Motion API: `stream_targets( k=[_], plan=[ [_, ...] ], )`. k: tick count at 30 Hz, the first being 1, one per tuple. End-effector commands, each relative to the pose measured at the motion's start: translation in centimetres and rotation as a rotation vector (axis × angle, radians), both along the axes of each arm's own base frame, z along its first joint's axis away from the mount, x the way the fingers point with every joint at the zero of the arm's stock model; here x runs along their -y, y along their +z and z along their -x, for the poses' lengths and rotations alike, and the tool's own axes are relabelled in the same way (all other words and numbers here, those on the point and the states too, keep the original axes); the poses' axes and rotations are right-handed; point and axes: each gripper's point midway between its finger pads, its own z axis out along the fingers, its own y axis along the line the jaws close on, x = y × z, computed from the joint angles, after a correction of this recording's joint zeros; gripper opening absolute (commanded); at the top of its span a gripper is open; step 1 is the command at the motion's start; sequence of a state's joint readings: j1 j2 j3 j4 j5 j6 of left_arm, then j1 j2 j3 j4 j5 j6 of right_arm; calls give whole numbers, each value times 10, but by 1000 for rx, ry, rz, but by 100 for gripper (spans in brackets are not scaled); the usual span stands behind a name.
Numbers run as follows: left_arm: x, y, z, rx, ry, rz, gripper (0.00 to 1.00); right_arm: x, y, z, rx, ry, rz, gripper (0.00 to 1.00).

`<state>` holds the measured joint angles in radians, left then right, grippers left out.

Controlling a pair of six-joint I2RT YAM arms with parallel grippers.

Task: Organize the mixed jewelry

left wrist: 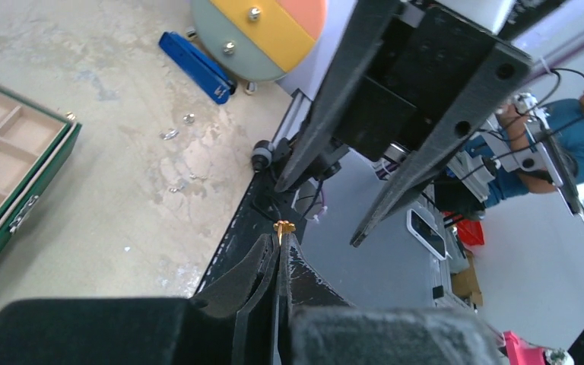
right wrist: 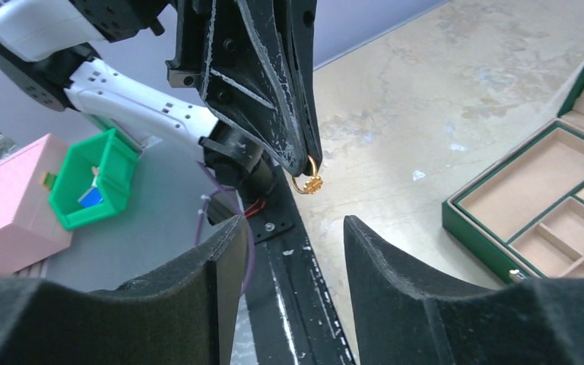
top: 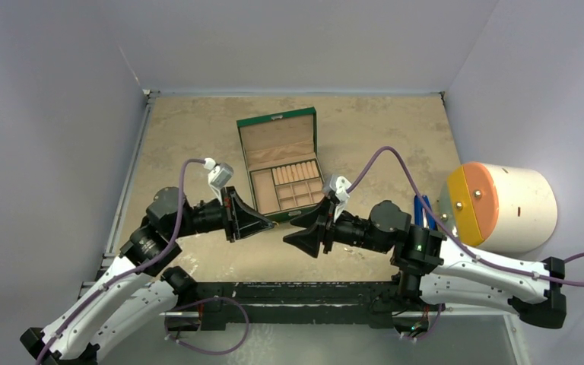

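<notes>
My left gripper (left wrist: 281, 237) is shut on a small gold ring with a flower-like top (left wrist: 284, 226), held at the fingertips in the air over the table's near edge. The ring also shows in the right wrist view (right wrist: 306, 182). My right gripper (right wrist: 293, 224) is open and empty. It faces the left gripper's tips (right wrist: 308, 156), with the ring a little beyond its fingers. In the top view the left gripper (top: 270, 223) and the right gripper (top: 293, 234) meet tip to tip in front of the open green box (top: 277, 115). Tiny silver pieces (left wrist: 169, 134) lie loose on the table.
The green box (left wrist: 23, 228) has empty beige compartments and lies open. A blue clip-like tool (top: 423, 213) lies by a white cylinder with an orange and yellow face (top: 502, 205) at the right. A black rail (top: 289, 293) runs along the near edge.
</notes>
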<state>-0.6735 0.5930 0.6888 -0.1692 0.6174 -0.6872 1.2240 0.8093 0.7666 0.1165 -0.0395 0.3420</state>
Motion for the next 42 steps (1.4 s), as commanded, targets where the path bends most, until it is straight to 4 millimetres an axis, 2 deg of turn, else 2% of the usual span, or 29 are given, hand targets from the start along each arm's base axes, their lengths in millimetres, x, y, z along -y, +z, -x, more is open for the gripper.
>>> stream_targets(
  k=[1, 6, 17, 21, 33, 42],
  plan=[
    [-3, 46, 20, 147, -90, 112, 0, -5, 44, 16, -13, 84, -146, 54],
    [-6, 55, 28, 166, -106, 144, 0, -13, 54, 19, -38, 133, -206, 57],
    [-11, 59, 35, 168, -106, 174, 0, -25, 63, 19, -64, 216, -266, 56],
    [-11, 58, 34, 164, -99, 178, 0, -27, 62, 17, -79, 227, -275, 53],
    [-11, 58, 34, 164, -99, 178, 0, -30, 63, 15, -94, 254, -296, 34],
    [-12, 60, 33, 169, -86, 182, 0, -32, 57, 14, -105, 252, -280, 33]
  ],
)
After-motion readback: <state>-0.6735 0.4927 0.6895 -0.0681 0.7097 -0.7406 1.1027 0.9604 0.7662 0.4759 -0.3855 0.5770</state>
